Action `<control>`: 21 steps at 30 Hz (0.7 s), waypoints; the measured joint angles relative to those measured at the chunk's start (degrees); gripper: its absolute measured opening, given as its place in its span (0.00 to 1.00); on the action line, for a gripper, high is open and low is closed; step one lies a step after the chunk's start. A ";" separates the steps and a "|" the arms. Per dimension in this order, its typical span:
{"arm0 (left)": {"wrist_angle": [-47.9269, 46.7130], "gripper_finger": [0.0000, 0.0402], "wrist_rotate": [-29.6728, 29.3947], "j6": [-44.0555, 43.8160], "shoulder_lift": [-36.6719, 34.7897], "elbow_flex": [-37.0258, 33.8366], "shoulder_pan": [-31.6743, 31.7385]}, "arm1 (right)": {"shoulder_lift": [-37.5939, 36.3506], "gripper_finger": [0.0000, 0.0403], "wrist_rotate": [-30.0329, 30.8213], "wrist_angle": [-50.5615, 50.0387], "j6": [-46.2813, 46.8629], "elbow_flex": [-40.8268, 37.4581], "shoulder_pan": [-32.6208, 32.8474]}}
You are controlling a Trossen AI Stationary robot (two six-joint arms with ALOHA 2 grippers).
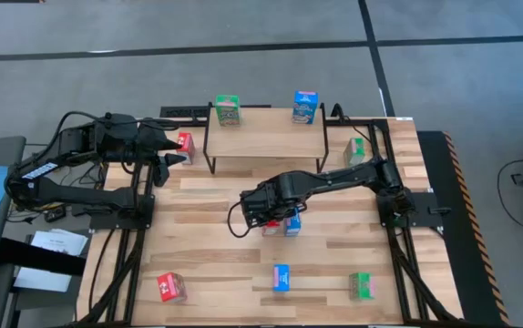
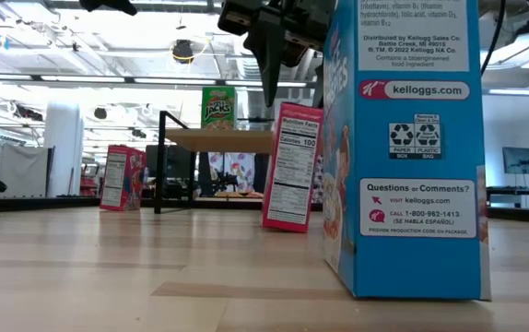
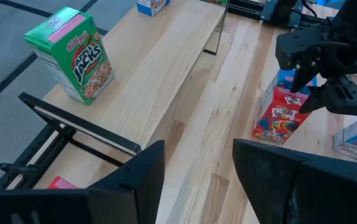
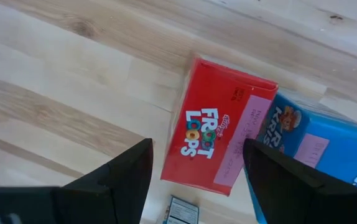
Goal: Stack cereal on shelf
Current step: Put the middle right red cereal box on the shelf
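- Cereal boxes stand scattered on the counter (image 1: 207, 205) and on the shelf (image 1: 266, 137): a green box (image 1: 228, 110) and a blue box (image 1: 305, 107) stand on the shelf top, at its back edge.
- A red box (image 1: 184, 143) stands beside the shelf's left legs, and a green one (image 1: 356, 148) just off its right end.
- Three more stand along the counter's near edge: red (image 1: 170, 287), blue (image 1: 282, 278), green (image 1: 360, 285).
- At mid-counter a red Froot Loops box (image 4: 214, 144) stands upright, touching a blue box (image 4: 318, 146) at one corner.
- The right claw (image 4: 194, 168) hovers straight above this red box, fingers spread open and nothing in them.
- In the right wrist view the box top lies between the two fingers, but its long axis runs slightly askew to the gap.
- My reading: this box is the next pick, and the right arm is by far the nearer; the claw needs only to descend, perhaps with a small twist.
- The left claw (image 3: 194, 180) waits near the shelf's left end, part open and empty.
- Readable print: "Froot Loops" on the red top; "Kellogg's Apple Jacks" on the green shelf box (image 3: 73, 55).
- The low view shows a blue box side panel (image 2: 412, 138) with "kelloggs.com", "Questions or Comments?" and "Battle Creek, MI".
- A red box (image 2: 292, 166) there shows "Nutrition Facts", calories 100.
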 joint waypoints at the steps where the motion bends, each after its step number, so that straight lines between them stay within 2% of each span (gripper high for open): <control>1: 0.00 0.44 0.00 0.00 -0.01 0.00 0.01 | 0.00 0.68 0.00 -0.07 0.00 0.00 0.00; 11: 0.00 0.44 -0.02 1.07 -0.01 0.00 0.01 | -0.02 0.68 -0.14 -0.94 -0.29 0.01 0.01; 21: 0.00 0.44 -0.02 1.07 0.00 0.00 0.00 | -0.13 0.68 0.02 -3.23 -1.92 3.48 0.03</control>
